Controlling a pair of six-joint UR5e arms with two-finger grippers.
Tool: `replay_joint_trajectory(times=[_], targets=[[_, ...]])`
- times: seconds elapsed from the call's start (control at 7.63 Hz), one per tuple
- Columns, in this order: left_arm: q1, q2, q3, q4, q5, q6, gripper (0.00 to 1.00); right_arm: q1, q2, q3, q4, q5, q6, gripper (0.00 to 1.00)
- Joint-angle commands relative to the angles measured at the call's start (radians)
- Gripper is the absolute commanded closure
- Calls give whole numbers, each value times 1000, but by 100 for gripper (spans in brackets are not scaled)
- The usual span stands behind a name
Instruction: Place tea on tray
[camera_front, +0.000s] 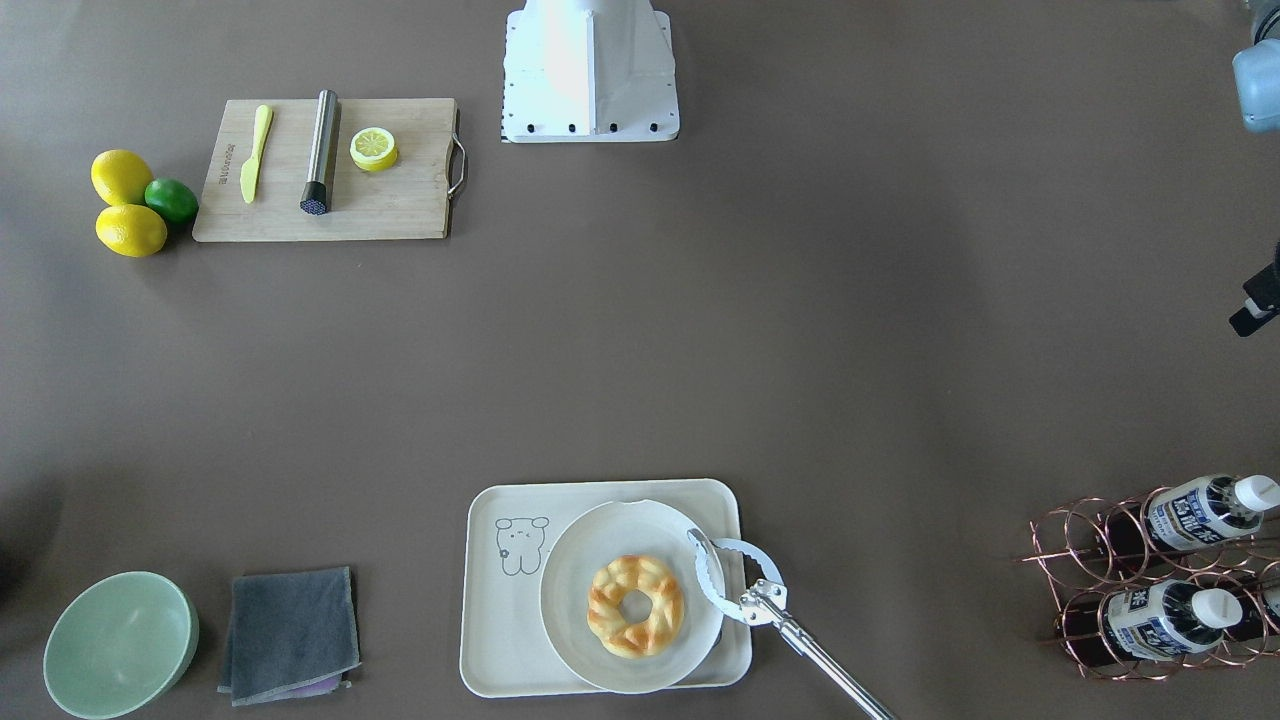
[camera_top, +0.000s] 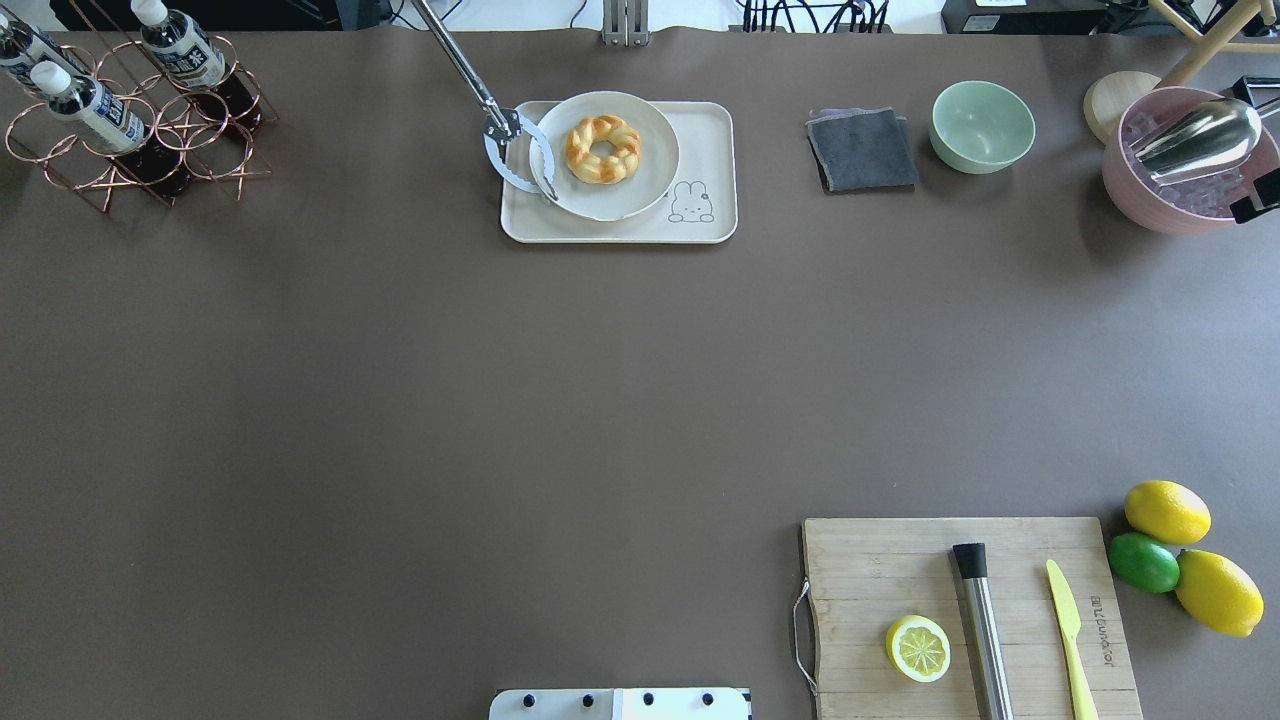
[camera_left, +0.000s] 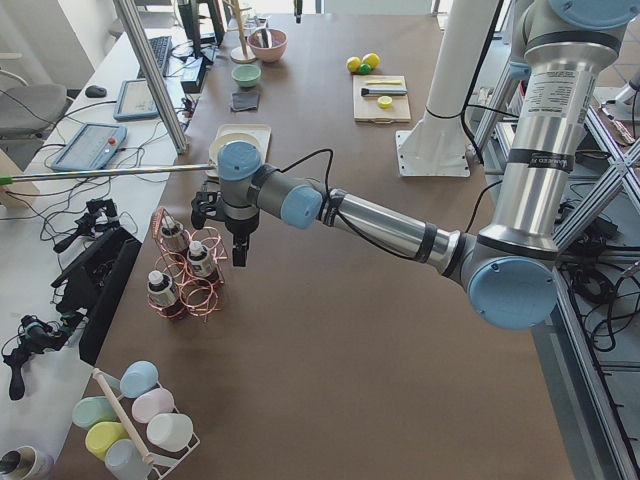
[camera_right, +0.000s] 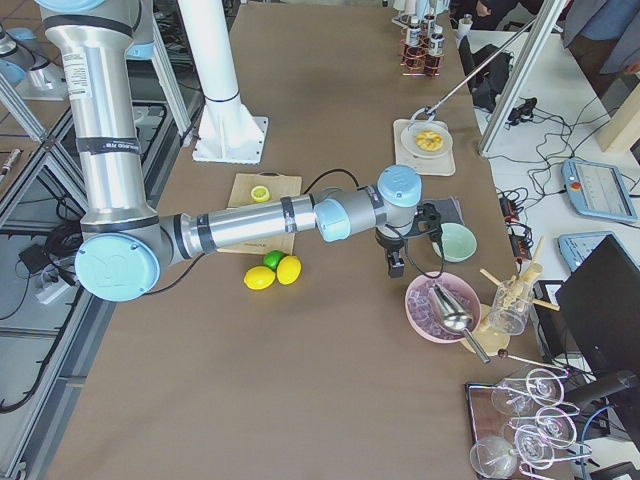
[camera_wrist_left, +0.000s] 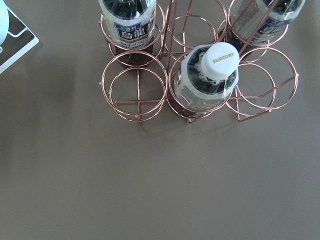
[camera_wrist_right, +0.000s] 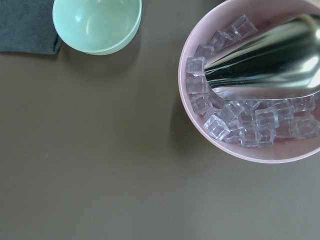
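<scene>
Three tea bottles lie in a copper wire rack (camera_top: 150, 150) at the far left corner: one (camera_top: 180, 45), a second (camera_top: 85, 100), and a third (camera_top: 20, 50). In the left wrist view the nearest bottle (camera_wrist_left: 207, 82) points its white cap at the camera. The cream tray (camera_top: 715, 150) sits at the far middle and holds a round plate (camera_top: 655, 175) with a doughnut (camera_top: 602, 148). My left gripper (camera_left: 238, 250) hovers over the rack, and it is open. My right gripper (camera_right: 395, 262) hangs near the pink bowl (camera_right: 440, 305), and it is open too.
A long grabber pole reaches across the tray's left edge. A grey cloth (camera_top: 862, 148), a green bowl (camera_top: 982, 125) and the ice-filled pink bowl with a scoop (camera_top: 1195, 135) stand at the far right. A cutting board (camera_top: 880, 570) and lemons (camera_top: 1165, 510) lie near right.
</scene>
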Motion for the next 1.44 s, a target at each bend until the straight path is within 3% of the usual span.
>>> replay_joint_trajectory(times=[0.0, 0.39, 0.79, 1.31], targets=[[42, -58, 47, 0, -1, -54, 3, 0, 0, -2, -2, 0, 0, 0], [45, -114, 99, 0, 3, -74, 7, 0, -2, -2, -2, 0, 0, 0], [47, -219, 229, -3, 45, -48, 8, 0, -2, 1, 0, 2, 22, 0], [48, -282, 338, -12, 42, 19, 14, 0, -2, 1, 0, 0, 28, 0]])
